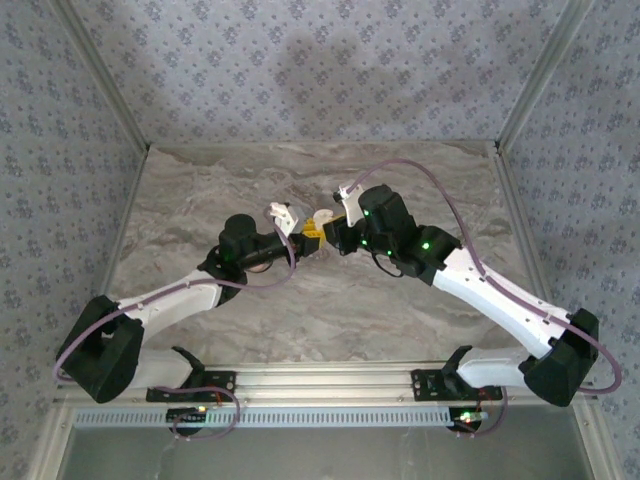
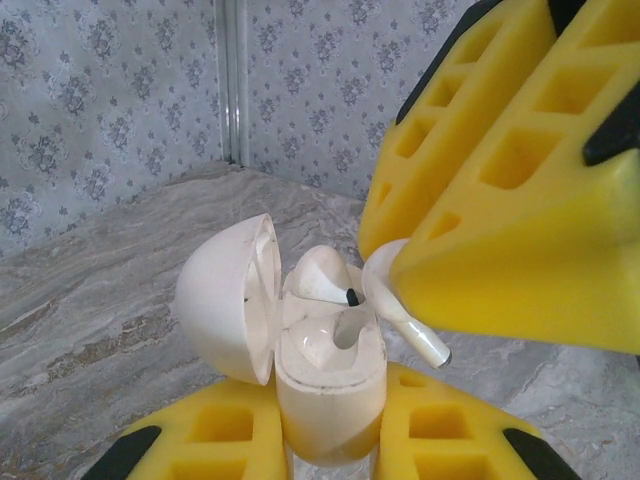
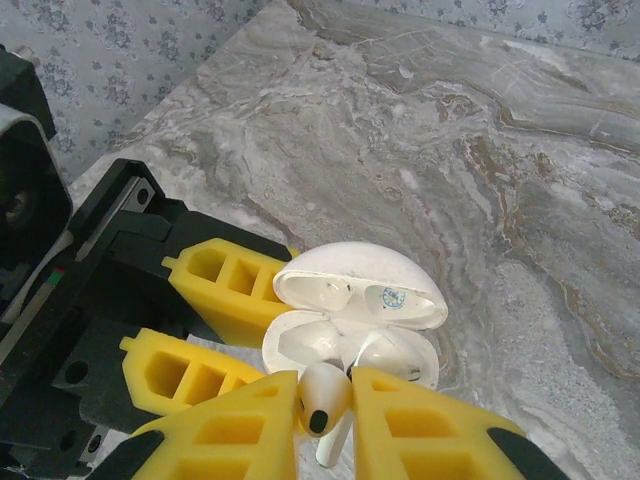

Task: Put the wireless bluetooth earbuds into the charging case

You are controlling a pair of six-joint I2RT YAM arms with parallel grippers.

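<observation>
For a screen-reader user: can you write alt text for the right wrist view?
The right gripper pinches a white earbud close to an open white case, held from the left by the left gripper. A second earbud sits inside; marble table behind.

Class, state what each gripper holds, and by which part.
Left gripper clamps the open charging case by its lower body. Right gripper pinches one earbud by its head, stem free.
</observation>
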